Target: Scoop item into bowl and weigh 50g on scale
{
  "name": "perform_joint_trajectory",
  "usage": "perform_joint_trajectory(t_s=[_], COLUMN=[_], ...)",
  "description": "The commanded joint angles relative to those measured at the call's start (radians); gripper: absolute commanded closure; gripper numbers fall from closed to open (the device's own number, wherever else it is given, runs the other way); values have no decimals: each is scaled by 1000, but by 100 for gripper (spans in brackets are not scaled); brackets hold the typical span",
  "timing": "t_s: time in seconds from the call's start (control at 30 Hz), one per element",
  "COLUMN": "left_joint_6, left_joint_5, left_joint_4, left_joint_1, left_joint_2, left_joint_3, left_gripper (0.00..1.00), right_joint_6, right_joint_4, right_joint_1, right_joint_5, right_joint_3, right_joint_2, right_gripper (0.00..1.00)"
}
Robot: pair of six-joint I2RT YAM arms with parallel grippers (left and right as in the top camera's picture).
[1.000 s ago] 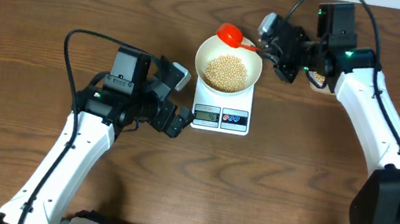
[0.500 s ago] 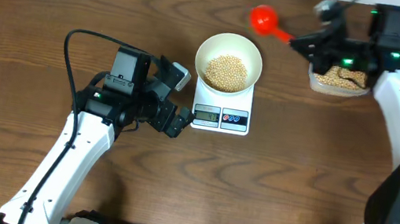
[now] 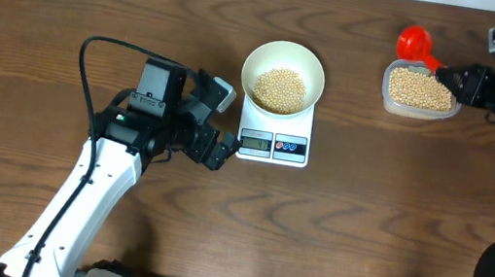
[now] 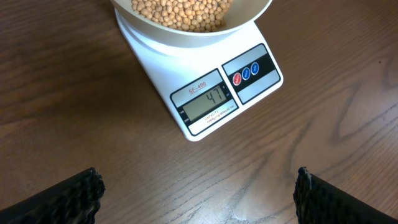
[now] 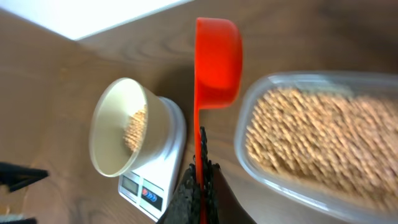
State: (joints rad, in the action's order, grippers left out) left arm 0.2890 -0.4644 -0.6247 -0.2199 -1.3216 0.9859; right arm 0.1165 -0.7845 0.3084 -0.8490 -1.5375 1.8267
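White bowl [image 3: 285,54] seated on the scale [image 3: 273,145], just ahead of the left gripper [image 4: 199,208] and well away from the right gripper [image 5: 200,183]. Bottom covered with beans [image 3: 280,87]. Reads 47 on the display [image 4: 207,99], so judged nearly done: a little short of 50, wanting only a small top-up and then a check of the number. Easy to overshoot with a full scoop.

Clenched on the thin handle of the red scoop [image 3: 413,41], right gripper, jaws all but closed around it. Scoop cup out ahead of the fingertips, at the rim of the clear tub [image 3: 420,91], not down among the beans there; no load seen in it from overhead. Tub just below and to one side of that gripper, amply stocked.

Released, left gripper: fingers [image 4: 81,193] spread wide, nothing between them, gripping nothing, poised over bare surface [image 4: 348,124] just short of the scale's front edge.
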Motion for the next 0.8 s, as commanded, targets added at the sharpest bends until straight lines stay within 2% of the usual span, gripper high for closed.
perform_joint_trajectory(t_s=[0.0,0.63,0.77], left_joint_6=[6,6,6], left_joint_5=[6,5,5], left_joint_4=[-3,-3,-3], left_joint_1=[0,0,0], left_joint_2=[-3,-3,-3], left_joint_3=[0,0,0], left_gripper=[0,0,0], right_joint_6=[-2,19,19], right_joint_4=[-37,-91,-90], right_joint_1=[-1,-156,-177], right_joint_5=[119,558,601], right_joint_3=[-1,1,1], right_joint_2=[-27,-11,8], right_gripper=[99,99,99])
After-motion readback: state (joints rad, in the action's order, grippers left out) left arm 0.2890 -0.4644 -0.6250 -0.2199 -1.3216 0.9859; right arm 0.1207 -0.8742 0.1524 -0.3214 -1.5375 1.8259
